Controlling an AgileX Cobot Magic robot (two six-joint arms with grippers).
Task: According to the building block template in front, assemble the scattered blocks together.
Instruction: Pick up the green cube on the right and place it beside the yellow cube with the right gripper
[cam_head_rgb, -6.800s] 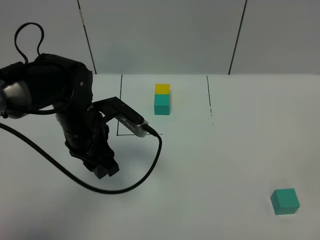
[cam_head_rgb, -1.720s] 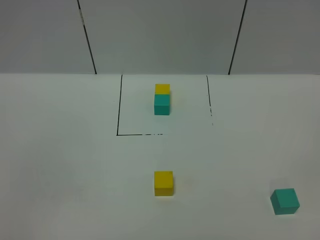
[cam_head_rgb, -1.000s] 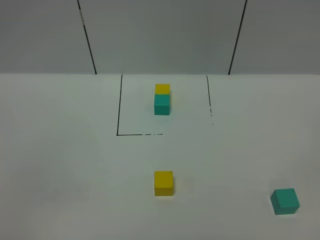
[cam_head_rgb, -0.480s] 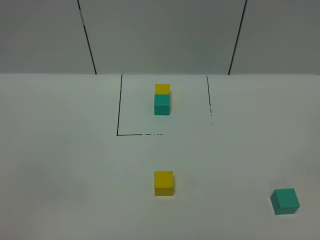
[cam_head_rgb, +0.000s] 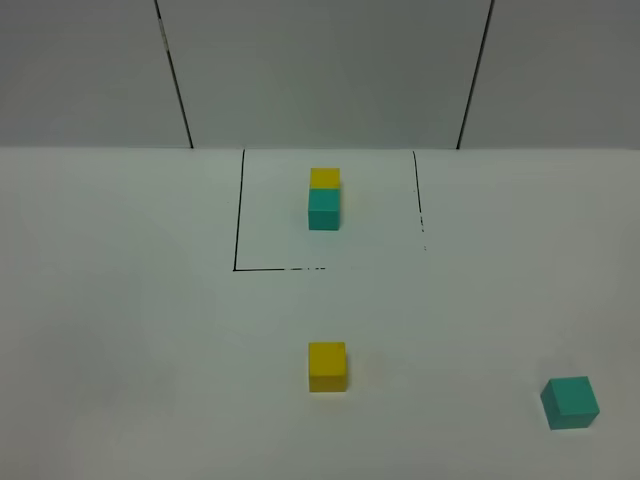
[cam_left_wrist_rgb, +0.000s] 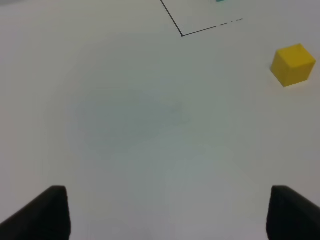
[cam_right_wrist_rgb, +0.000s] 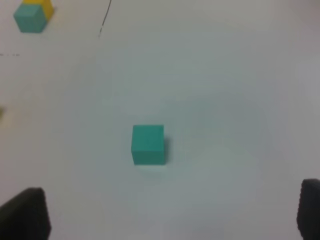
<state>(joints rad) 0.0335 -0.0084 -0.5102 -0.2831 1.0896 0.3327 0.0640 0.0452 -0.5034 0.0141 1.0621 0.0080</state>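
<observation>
The template (cam_head_rgb: 323, 198), a yellow cube joined to a teal cube, stands inside the black outlined square at the back; it also shows in the right wrist view (cam_right_wrist_rgb: 31, 16). The loose yellow cube (cam_head_rgb: 327, 366) sits at the table's front middle and shows in the left wrist view (cam_left_wrist_rgb: 293, 64). The loose teal cube (cam_head_rgb: 570, 402) sits at the front right and shows in the right wrist view (cam_right_wrist_rgb: 148, 144). Neither arm shows in the exterior view. My left gripper (cam_left_wrist_rgb: 167, 212) is open and empty, well away from the yellow cube. My right gripper (cam_right_wrist_rgb: 170, 215) is open and empty, short of the teal cube.
A black outlined square (cam_head_rgb: 238, 225) is drawn on the white table around the template. A grey panelled wall (cam_head_rgb: 320, 70) stands behind the table.
The left arm that stood over the front left of the table has withdrawn from the exterior view, leaving the yellow cube at the front middle. Over the last second no cube has moved.
</observation>
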